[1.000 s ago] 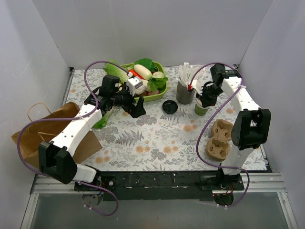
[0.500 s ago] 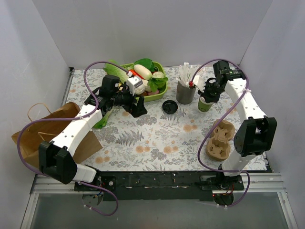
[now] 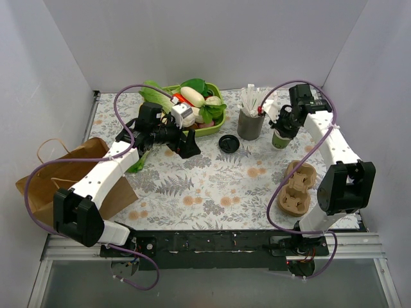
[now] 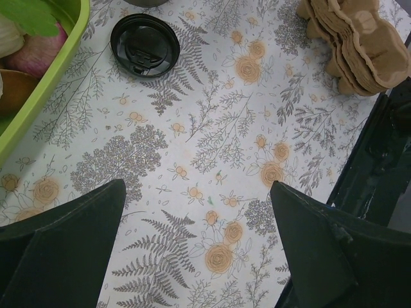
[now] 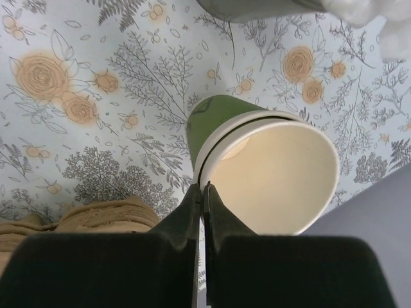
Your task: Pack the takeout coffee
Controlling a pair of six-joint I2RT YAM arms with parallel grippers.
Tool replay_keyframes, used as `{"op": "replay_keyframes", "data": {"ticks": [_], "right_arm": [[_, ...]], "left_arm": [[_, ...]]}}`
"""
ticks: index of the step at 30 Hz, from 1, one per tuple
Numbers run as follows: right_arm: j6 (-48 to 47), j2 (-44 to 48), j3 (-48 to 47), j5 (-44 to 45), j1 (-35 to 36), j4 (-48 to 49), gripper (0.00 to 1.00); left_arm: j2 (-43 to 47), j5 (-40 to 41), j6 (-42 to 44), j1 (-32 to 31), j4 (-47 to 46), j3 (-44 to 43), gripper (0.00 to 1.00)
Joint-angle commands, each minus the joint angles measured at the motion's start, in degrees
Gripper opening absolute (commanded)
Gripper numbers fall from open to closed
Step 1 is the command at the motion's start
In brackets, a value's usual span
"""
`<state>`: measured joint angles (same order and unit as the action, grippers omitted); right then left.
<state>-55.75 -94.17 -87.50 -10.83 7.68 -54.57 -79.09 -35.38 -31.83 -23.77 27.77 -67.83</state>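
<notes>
My left fingers (image 4: 198,187) stand wide apart with nothing between them, hanging over the floral worktop (image 3: 212,186). Ahead of them and off to their left a round black lid (image 4: 144,45) lies on the print. I cannot tell whether any cup stands under it. The green tray (image 4: 45,90) of vegetables sits at the far left of those fingers, near the lid but not touching it. A stack of brown cardboard cup carriers (image 4: 356,42) lies ahead to their right, well apart from the lid. My right fingers (image 5: 202,192) are pressed together on the rim of a green paper cup (image 5: 270,173). It has no lid and its cream inside is open to view. The rim shows as a double white line, so it may be two cups nested, though I cannot be sure. Whether its base touches the worktop I cannot tell either. From above, the cup held in my right fingers is just beside the grey straw holder (image 3: 249,125), on the side away from the lid, and the holder stands between the two. The carrier stack is below my right fingers in the wrist view, nearer my base. A brown paper bag (image 3: 64,173) lies by my left arm, well apart from both sets of fingers.
</notes>
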Motion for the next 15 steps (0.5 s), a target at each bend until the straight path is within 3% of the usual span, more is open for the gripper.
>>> {"op": "replay_keyframes", "data": {"ticks": [1,5,8,11,13,14,15], "right_arm": [[0.90,2.85,3.49,4.16,1.28,7.72,0.01],[5.11,-1.96,-1.43,2.12,0.84,0.88,0.01],[10.12,-4.69,-4.51,-5.24,-2.93,-3.17,0.01],[5.66,1.77,5.65,7.90,1.09,10.15,0.01],[9.05,0.58,-0.25,1.80,-1.34,5.56,0.01],[8.29,-0.56,-0.39,12.31,0.12,5.96,0.01],[5.76,0.03,1.35,17.11,1.97,7.44,0.01]], "left_arm": [[0.51,-1.54,-0.77,-0.40,-1.40,0.51,0.98],[0.25,-1.63,-1.21,-0.49,-1.40,0.33,0.98],[-0.27,-2.15,-1.83,-0.49,-1.31,0.25,0.98],[-0.54,-2.15,-2.00,-0.58,-1.14,-0.28,0.98],[-0.63,-2.07,-2.00,-0.66,-1.05,-0.28,0.98],[-0.63,-1.98,-2.00,-0.66,-1.05,-0.28,0.98],[-0.71,-1.98,-2.00,-0.66,-0.96,-0.37,0.98]]}}
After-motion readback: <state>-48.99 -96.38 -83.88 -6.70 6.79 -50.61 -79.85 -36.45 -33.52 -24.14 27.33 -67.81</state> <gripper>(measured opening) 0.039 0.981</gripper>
